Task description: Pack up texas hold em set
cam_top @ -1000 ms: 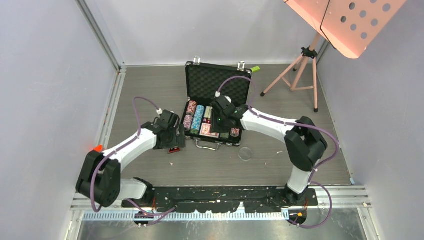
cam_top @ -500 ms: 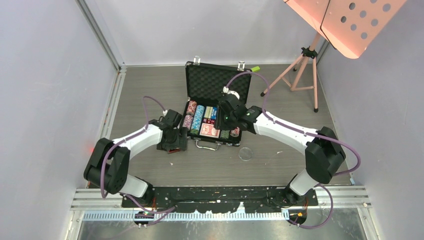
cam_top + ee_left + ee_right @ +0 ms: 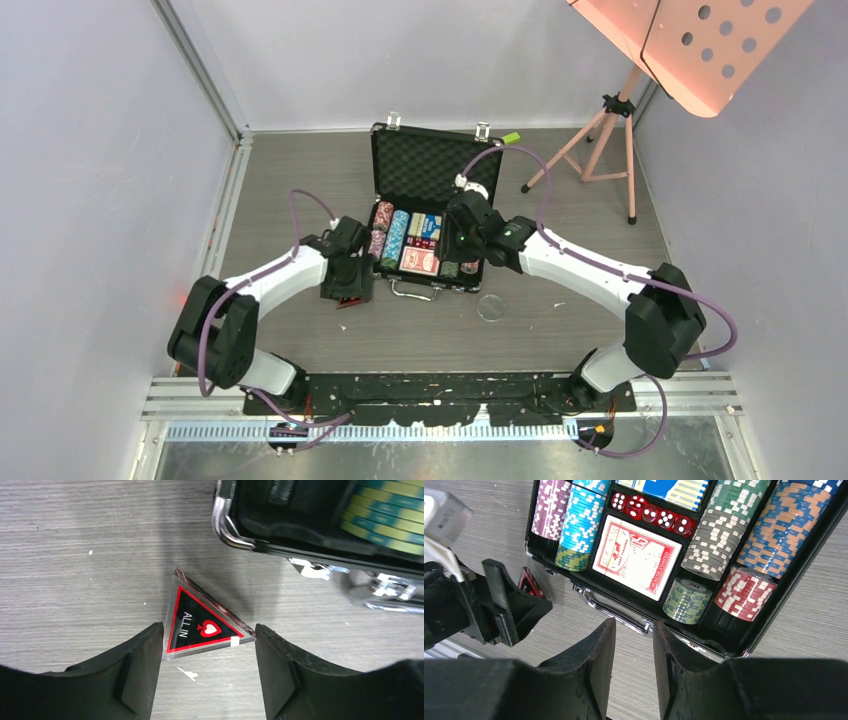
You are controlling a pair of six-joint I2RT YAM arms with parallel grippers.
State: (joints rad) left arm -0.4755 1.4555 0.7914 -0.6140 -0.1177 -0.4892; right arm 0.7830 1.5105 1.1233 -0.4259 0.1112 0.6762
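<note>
**chipfan:** what are the arms doing right now?

**me:** Left gripper (image 3: 207, 630) is sitting low over the table (image 3: 75, 555). Its fingers (image 3: 142, 655) are spread either side of the red triangle (image 3: 198, 621), the "ALL IN" one. They're right up against its edges, but honestly I can't tell if they're pinching it or only touching. It's lying flat just off the briefcase's (image 3: 430, 160) front-left corner.

**chipfan:** and the right one?

**me:** Right gripper (image 3: 634, 625) is hovering above the right part of the case. Its jaws are only a narrow gap apart, with nothing between them. Below that the case is lying open, with the chip stacks (image 3: 574, 520) standing in their slots. The red-backed card deck (image 3: 636, 555) is lying in the middle and the red dice (image 3: 651, 514) are lined up behind it. The clear disc (image 3: 491, 307) is lying out on the table, near the front-right corner.
</note>
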